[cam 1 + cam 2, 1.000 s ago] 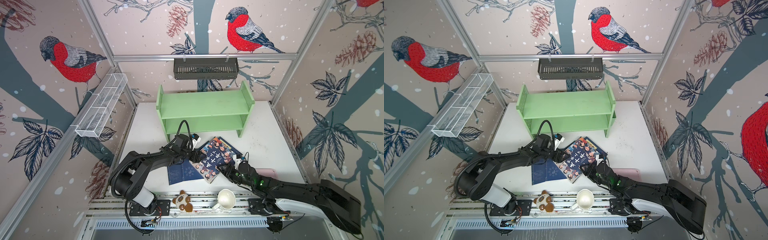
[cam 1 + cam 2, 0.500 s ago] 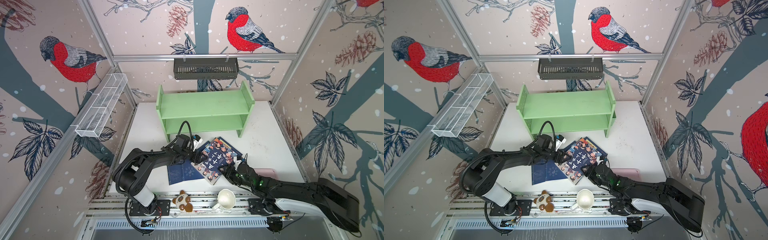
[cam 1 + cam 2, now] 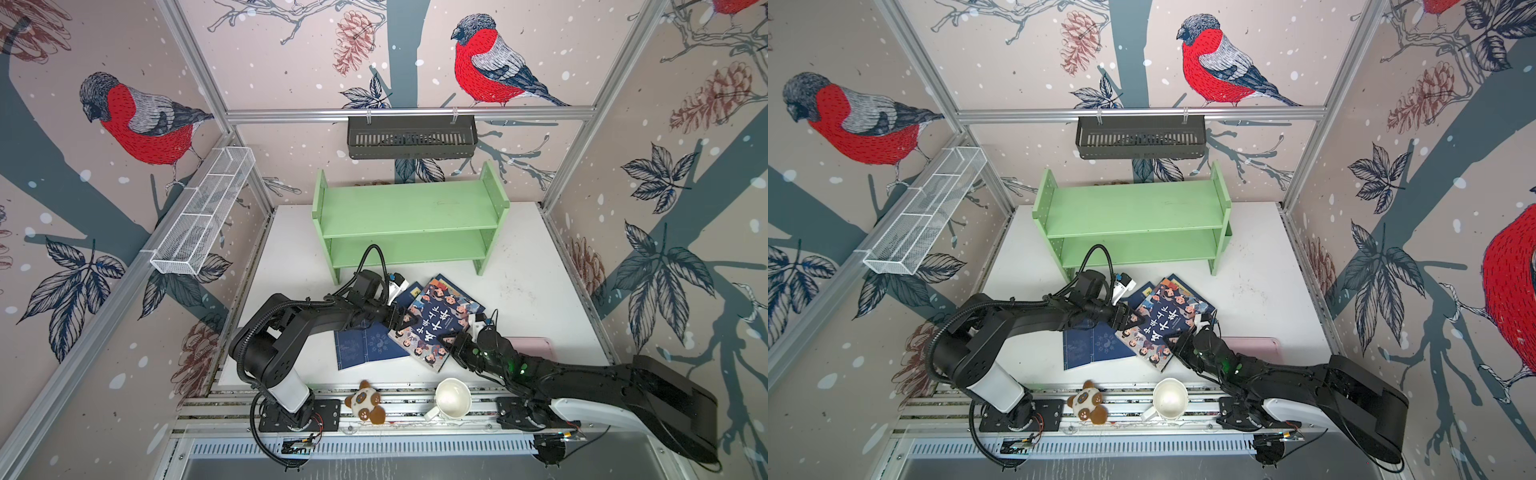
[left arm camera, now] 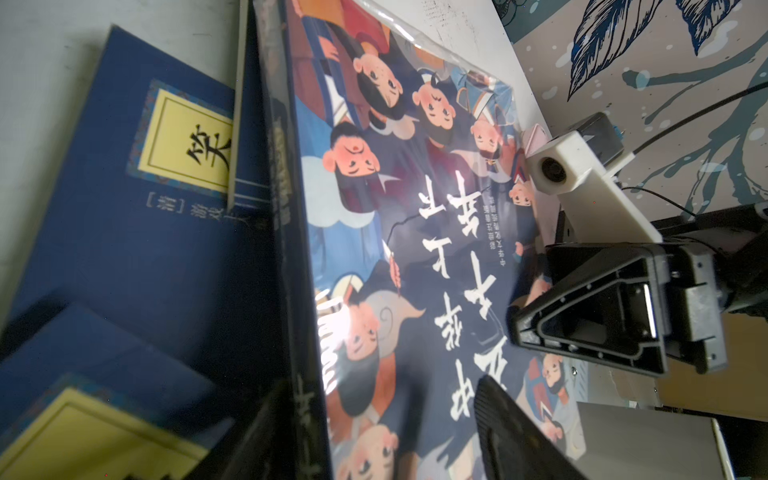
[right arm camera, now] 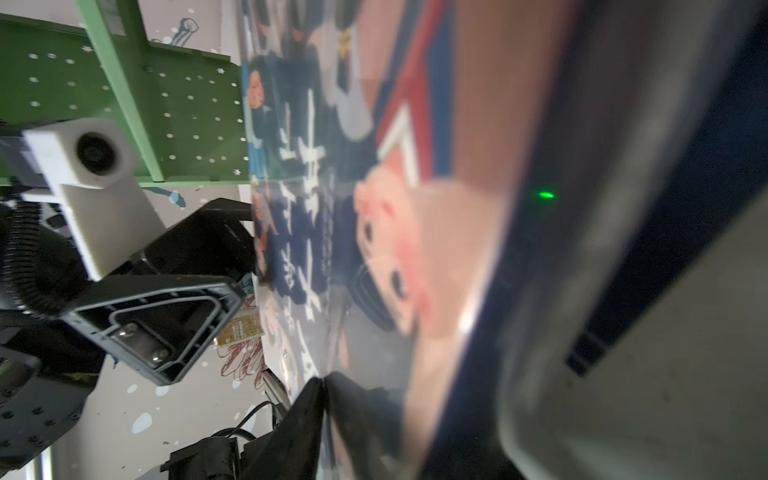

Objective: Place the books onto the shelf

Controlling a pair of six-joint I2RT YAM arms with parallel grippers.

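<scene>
Two grippers flank the cartoon book (image 3: 432, 322), which lies tilted on the navy books (image 3: 368, 347) near the shelf (image 3: 409, 216). My left gripper (image 3: 400, 320) straddles its left edge, jaws apart. I cannot tell whether the right gripper (image 3: 451, 341) grips. The glossy cover could slip free.

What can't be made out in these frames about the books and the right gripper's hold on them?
- Navy books: count unclear in both top views; the cartoon book covers part of the pile.
- Right gripper: closed on that book or not; the right wrist view is blurred, and the jaws are too small in both top views.
- Pink tray: partly behind the right arm in both top views.
</scene>
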